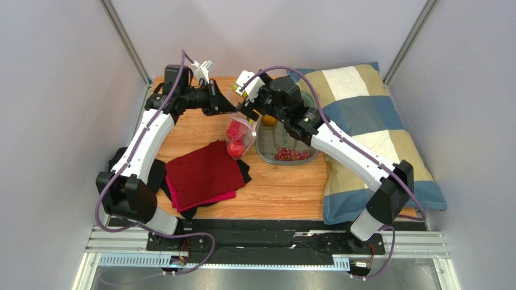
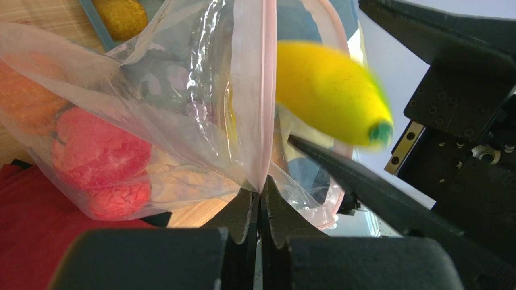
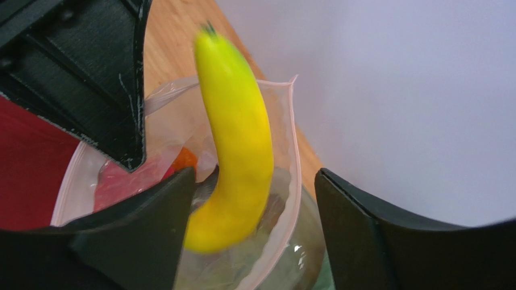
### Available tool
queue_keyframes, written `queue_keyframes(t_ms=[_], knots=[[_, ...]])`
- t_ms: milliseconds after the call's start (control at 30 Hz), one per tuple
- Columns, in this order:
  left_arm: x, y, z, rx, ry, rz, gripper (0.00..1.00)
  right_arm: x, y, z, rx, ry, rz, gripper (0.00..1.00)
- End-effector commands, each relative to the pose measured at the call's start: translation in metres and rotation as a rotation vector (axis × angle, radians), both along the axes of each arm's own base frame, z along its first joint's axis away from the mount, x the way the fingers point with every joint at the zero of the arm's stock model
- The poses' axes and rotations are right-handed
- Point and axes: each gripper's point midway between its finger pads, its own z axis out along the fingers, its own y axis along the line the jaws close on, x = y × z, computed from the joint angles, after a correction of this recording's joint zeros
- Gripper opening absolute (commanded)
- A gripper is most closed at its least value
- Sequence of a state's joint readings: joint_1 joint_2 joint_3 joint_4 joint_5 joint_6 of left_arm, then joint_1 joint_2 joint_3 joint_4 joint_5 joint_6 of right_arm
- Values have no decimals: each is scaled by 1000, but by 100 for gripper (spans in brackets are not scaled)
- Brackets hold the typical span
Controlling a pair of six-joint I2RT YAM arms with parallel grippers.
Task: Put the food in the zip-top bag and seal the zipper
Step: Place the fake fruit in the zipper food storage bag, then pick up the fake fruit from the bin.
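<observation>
My left gripper (image 2: 261, 193) is shut on the pink zipper (image 2: 267, 90) and holds the zip-top bag (image 1: 238, 134) up off the table with its mouth open. Red toy fruits (image 2: 103, 163) and an orange piece (image 2: 24, 90) lie inside the bag. My right gripper (image 3: 254, 175) is open right above the bag mouth (image 3: 295, 151), next to the left gripper (image 1: 228, 107). The yellow banana (image 3: 236, 139) is blurred between the wide-apart right jaws, its lower end inside the mouth; it also shows in the left wrist view (image 2: 327, 90).
A clear tub (image 1: 264, 158) right of the bag holds purple grapes (image 1: 292, 154) and an orange-yellow piece (image 1: 269, 121). A red cloth (image 1: 203, 172) on dark cloths lies front left. A checked pillow (image 1: 369, 121) covers the table's right side.
</observation>
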State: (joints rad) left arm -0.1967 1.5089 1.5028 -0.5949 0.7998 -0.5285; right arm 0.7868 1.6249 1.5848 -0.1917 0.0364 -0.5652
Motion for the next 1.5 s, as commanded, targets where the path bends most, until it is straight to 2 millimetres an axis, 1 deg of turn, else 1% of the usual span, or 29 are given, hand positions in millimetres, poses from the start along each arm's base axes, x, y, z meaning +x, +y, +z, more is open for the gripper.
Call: queue_keyframes(t_ms=[0,33,67,100,133,167,200,233,267,300,367,400,433,533,567,600,667,700,767,800,833,900,933,1000,1167,1200,1300,1333,1467], knots=[[-5,-3,36,-28,-102,-22,0,-27,-9,51,157,61,33,88],[-5,-3,35,-29,-100,-22,0,-27,-12,50,160,86,24,89],[-5,-3,35,-28,-102,-22,0,-27,-15,64,187,87,20,89],[-5,-3,36,-29,-103,-22,0,-22,-24,67,222,124,-7,89],[-5,-2,36,-27,-105,-20,0,-20,-29,60,217,172,-15,89],[-5,-2,37,-27,-108,-20,0,-17,-36,64,242,199,-29,90],[-5,-2,36,-25,-109,-18,0,-6,-55,68,281,230,-67,90],[-4,-2,36,-24,-108,-17,0,-10,-60,59,273,292,-44,91],[-5,-2,36,-23,-108,-16,0,-8,-69,54,276,326,-47,92],[-4,-2,35,-22,-105,-17,0,-1,-90,40,264,386,-83,92],[-4,-2,34,-25,-103,-16,0,-8,-100,23,253,484,-27,92],[-3,-3,33,-26,-98,-17,0,-7,-118,8,227,536,-49,92],[-3,-3,33,-27,-99,-19,0,-13,-119,-6,193,570,3,92],[-1,-4,32,-35,-90,-19,0,-21,-137,-55,71,676,-1,91],[0,-4,31,-35,-86,-18,0,-21,-141,-66,-1,662,27,89],[0,-4,30,-36,-83,-19,0,-22,-143,-86,-41,717,24,87],[1,-5,30,-38,-86,-18,0,-21,-148,-107,-104,739,29,86],[0,-5,28,-37,-82,-18,0,-21,-148,-125,-134,788,33,85],[0,-4,27,-36,-78,-15,0,-17,-150,-140,-180,814,32,81],[0,-4,26,-35,-76,-14,0,-15,-150,-157,-212,855,28,80],[0,-4,25,-33,-74,-12,0,-13,-153,-167,-247,868,17,76],[-1,-4,25,-34,-76,-14,0,-9,-157,-180,-294,876,19,74],[0,-3,25,-31,-82,-11,0,-7,-158,-193,-318,895,19,74],[0,-3,23,-26,-79,-9,0,-8,-157,-203,-343,906,39,74],[2,-3,19,-24,-67,-8,0,-15,-145,-243,-447,956,71,77],[2,-4,19,-27,-67,-12,0,-16,-146,-249,-467,961,67,77],[2,-3,17,-23,-65,-9,0,-22,-144,-270,-528,980,84,81],[2,-3,17,-21,-69,-10,0,-25,-145,-275,-545,989,89,87],[2,-2,16,-18,-66,-9,0,-33,-145,-292,-599,1010,118,88]])
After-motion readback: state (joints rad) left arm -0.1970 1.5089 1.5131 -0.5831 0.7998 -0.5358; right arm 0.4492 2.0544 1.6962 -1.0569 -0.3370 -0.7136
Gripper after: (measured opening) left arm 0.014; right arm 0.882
